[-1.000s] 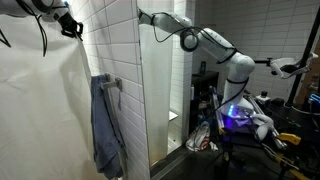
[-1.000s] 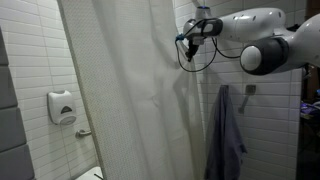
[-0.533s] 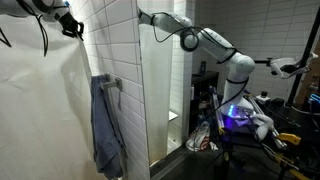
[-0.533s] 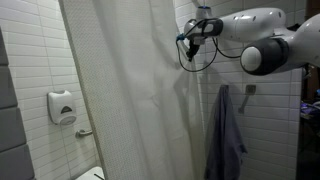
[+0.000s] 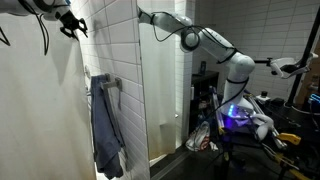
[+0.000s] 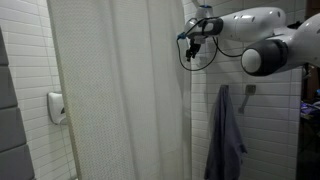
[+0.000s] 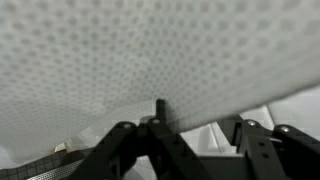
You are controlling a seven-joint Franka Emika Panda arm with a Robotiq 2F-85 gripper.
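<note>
A white shower curtain [image 5: 35, 110] [image 6: 120, 100] hangs straight down in both exterior views. High up at its edge my gripper [image 5: 72, 24] [image 6: 189, 36] stands with its fingers spread, next to the curtain's side edge. In the wrist view the dotted curtain fabric [image 7: 130, 50] fills the upper part, just in front of my gripper [image 7: 200, 120]. White tile shows through the gap between the two dark fingers [image 7: 160, 110], and nothing is clamped there.
A blue towel [image 5: 105, 120] [image 6: 225, 135] hangs from a hook on the white tiled wall [image 5: 115, 45], below the gripper. A soap dispenser [image 6: 55, 108] sits on the wall beside the curtain's far edge. A cluttered workbench [image 5: 245, 115] stands outside the stall.
The jaws have opened and let go of the curtain's edge. The curtain has swung back from its pulled slant and now hangs straight. The arm has barely moved.
</note>
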